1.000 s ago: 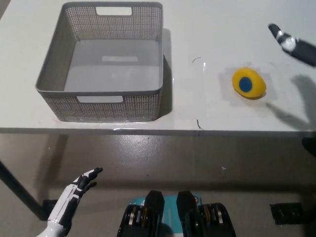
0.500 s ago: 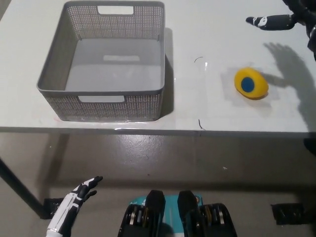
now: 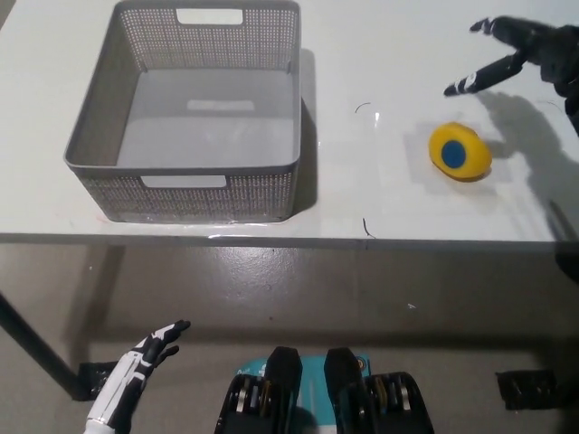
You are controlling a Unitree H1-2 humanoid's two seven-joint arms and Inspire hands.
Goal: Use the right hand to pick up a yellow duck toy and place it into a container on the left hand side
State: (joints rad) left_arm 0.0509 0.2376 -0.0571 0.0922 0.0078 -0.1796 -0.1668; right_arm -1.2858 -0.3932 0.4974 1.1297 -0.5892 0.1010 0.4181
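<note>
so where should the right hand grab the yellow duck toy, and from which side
Probably from above, fingers closing across the narrow sides of the yellow duck toy. It lies on the table as a low rounded oval with open space all round. The right hand is open, up and to the right of it, so a short descent suffices.

R hand [image 3: 525, 50] fingers spread, up high; L hand [image 3: 136, 366] low, open.

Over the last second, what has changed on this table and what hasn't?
The black right hand has come further in from the right edge, fingers spread, now above and behind the yellow duck toy, not touching it. Nothing was grasped. The toy, the grey basket and the white left hand below the table edge stayed put.
</note>
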